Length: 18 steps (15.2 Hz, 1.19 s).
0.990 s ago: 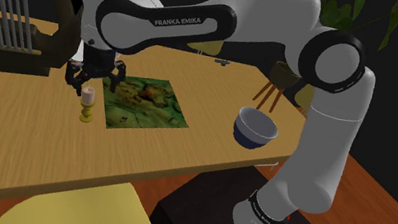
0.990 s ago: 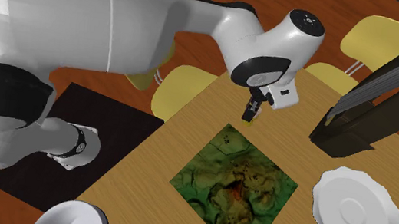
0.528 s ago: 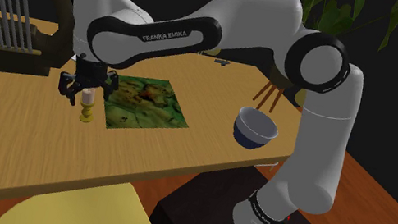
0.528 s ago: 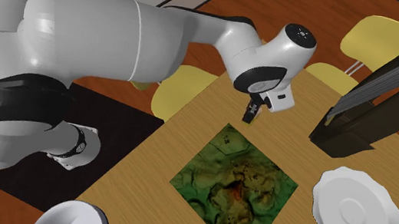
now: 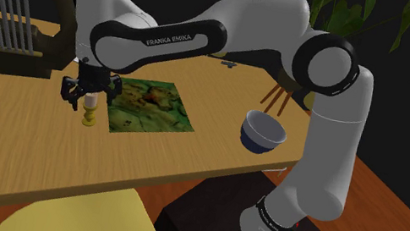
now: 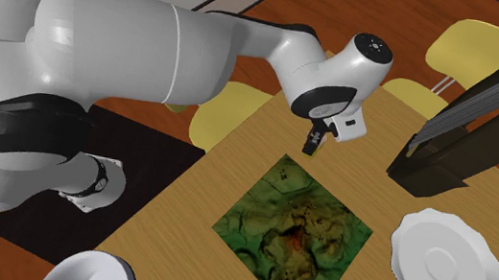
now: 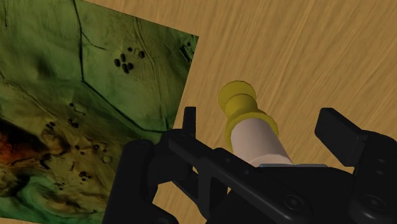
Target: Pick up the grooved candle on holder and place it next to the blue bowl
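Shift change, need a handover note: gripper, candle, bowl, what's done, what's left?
Gripper: open, straddling the candle, not touching it.
Candle: upright on the table, just off the green mat.
Bowl: across the mat from the candle, near the table edge by the stand.
Done: approach.
Left: close, lift, carry over the mat, set down beside the bowl.

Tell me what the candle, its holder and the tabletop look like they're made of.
Candle: pale pinkish-white, matte, smooth cylinder; probably wax, though the render leaves it open.
Holder: yellow with soft highlights; could be brass or glazed ceramic, cannot tell.
Tabletop: wood, light brown with visible grain streaks, satin finish.
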{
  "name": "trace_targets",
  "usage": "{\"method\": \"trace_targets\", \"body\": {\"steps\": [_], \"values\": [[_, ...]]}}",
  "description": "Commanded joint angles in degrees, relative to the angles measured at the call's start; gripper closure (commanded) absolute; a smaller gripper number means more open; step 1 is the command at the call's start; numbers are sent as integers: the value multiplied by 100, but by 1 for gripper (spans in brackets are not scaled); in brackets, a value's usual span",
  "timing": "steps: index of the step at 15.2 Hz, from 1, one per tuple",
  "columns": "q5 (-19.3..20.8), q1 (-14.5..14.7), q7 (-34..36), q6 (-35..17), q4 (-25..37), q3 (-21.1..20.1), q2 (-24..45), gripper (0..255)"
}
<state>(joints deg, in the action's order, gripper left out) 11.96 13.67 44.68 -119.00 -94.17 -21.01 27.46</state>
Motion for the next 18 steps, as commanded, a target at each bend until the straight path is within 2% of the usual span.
{"method": "trace_targets", "body": {"steps": [1, 2, 11, 18], "values": [[0, 0, 0, 0, 0, 0, 0, 0], [0, 0, 0, 0, 0, 0, 0, 255], [0, 0, 0, -1, 0, 0, 0, 255], [-96, -19, -67, 442, 256, -50, -200, 255]]}}
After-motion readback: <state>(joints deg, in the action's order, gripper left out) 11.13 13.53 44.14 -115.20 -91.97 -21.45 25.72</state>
